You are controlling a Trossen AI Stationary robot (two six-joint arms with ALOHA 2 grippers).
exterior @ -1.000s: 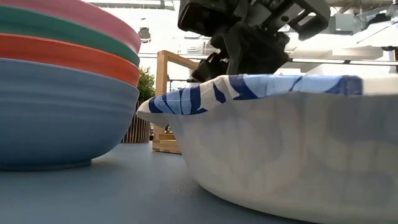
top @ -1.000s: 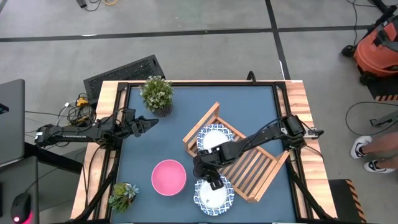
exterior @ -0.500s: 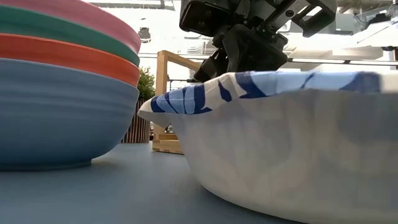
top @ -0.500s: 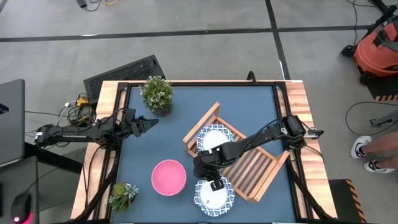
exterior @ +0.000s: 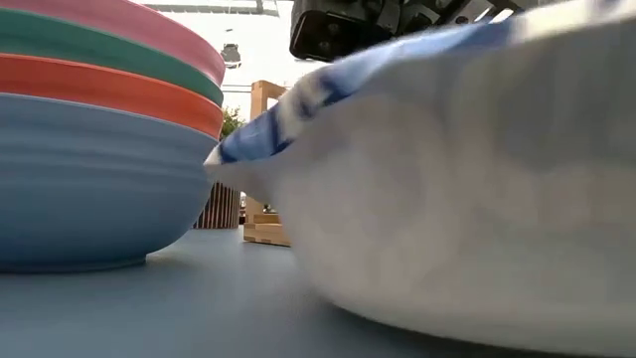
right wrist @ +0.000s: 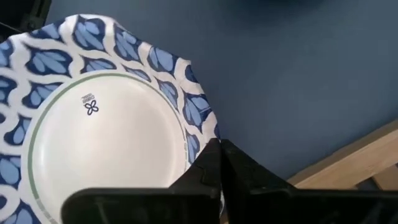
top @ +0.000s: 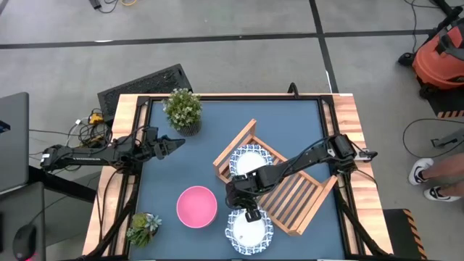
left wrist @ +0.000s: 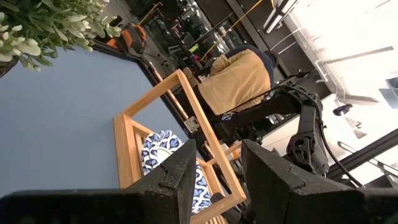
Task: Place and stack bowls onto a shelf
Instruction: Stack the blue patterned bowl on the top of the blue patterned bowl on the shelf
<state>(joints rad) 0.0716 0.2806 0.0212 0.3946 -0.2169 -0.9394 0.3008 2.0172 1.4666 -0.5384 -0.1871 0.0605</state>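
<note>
A white bowl with a blue patterned rim (top: 246, 233) sits near the table's front edge, just in front of the light-wood shelf (top: 293, 194). My right gripper (top: 251, 214) is shut on it. A second white-and-blue bowl (top: 250, 161) lies in the shelf's far-left part. To the left stands a stack of bowls (top: 197, 206), seen in the low view as pink, green, red and light blue (exterior: 89, 149). My left gripper (top: 174, 143) waits open at the table's left, near a plant. My right gripper pinches the bowl's patterned rim (right wrist: 200, 140) on its far side, toward the shelf, between its two fingers. The fingers (right wrist: 208, 163) come from above, pointing down. The bowl (exterior: 447, 199) is tilted, held rim raised, its underside still low on the table.
A potted plant (top: 183, 109) stands at the far left and a smaller one (top: 143, 227) at the near left corner. The shelf lies slantwise across the table's right half, its right slats bare. A person (left wrist: 239, 81) is in the room beyond the table.
My right gripper has shut on the far rim of the near white-and-blue bowl. The bowl has shifted slightly toward the table's near edge, and its held rim has tipped up while its underside stays low.
</note>
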